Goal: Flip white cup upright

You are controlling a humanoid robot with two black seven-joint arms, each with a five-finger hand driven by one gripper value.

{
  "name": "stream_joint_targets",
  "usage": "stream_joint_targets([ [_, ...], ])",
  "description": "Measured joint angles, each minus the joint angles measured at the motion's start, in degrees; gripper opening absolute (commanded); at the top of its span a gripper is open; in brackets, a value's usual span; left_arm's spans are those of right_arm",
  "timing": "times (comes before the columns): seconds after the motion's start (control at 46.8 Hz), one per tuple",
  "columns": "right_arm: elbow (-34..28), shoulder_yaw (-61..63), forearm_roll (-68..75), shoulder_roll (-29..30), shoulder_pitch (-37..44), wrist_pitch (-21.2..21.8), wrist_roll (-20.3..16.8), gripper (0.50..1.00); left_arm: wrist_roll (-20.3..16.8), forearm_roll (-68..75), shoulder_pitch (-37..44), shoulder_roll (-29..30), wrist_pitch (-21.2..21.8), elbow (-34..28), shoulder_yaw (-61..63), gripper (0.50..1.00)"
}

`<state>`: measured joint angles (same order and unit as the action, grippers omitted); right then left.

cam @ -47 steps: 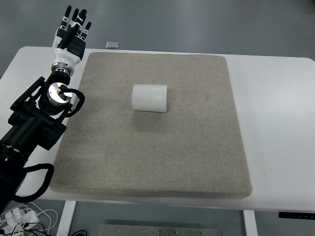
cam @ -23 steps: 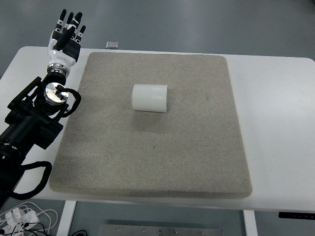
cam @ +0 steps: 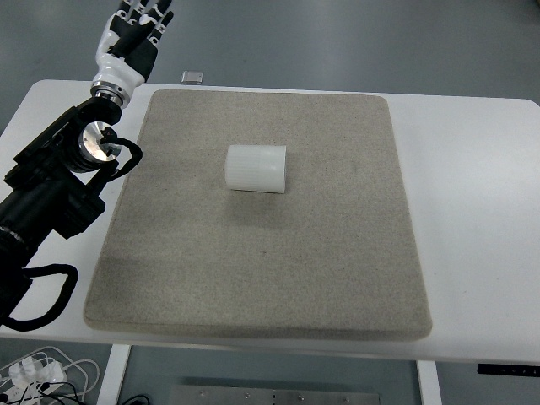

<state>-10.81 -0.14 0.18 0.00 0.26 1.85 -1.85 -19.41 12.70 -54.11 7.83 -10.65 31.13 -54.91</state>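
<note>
One white cup (cam: pixel 256 169) lies on its side on the grey mat (cam: pixel 261 278), well apart from your left hand (cam: pixel 131 42) — its fingers (cam: pixel 156 17) reach straight out, relaxed and holding nothing, beyond the table (cam: pixel 472 211) edge, partly cut off.

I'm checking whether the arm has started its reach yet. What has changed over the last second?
The left hand has moved farther up the picture, past the table's far edge, and slightly right; its fingers remain spread and hold nothing. The arm behind it has shifted with it. The white cup still lies on its side on the grey mat, untouched. The right arm is out of view.
</note>
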Motion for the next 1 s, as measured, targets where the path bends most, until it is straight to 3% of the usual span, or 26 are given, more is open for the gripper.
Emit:
stream_joint_targets([
  [0.256, 0.0, 0.0, 0.0, 0.0, 0.0, 0.0, 0.0, 0.952, 0.4, 5.8, -1.9, 6.1, 1.8, 10.7, 17.2, 0.979],
  [0.534, 0.0, 0.0, 0.0, 0.0, 0.0, 0.0, 0.0, 0.952, 1.1, 17.3, -2.4, 10.2, 1.0, 15.3, 19.9, 0.979],
  [0.769, 0.0, 0.0, 0.0, 0.0, -0.1, 0.0, 0.0, 0.952, 5.6, 20.8, -9.4, 16.9, 1.1, 21.4, 32.8, 0.979],
  [1.004, 0.0, 0.0, 0.0, 0.0, -0.1, 0.0, 0.0, 0.952, 16.8, 20.9, -14.3, 20.1, 4.6, 27.5, 38.1, 0.990],
])
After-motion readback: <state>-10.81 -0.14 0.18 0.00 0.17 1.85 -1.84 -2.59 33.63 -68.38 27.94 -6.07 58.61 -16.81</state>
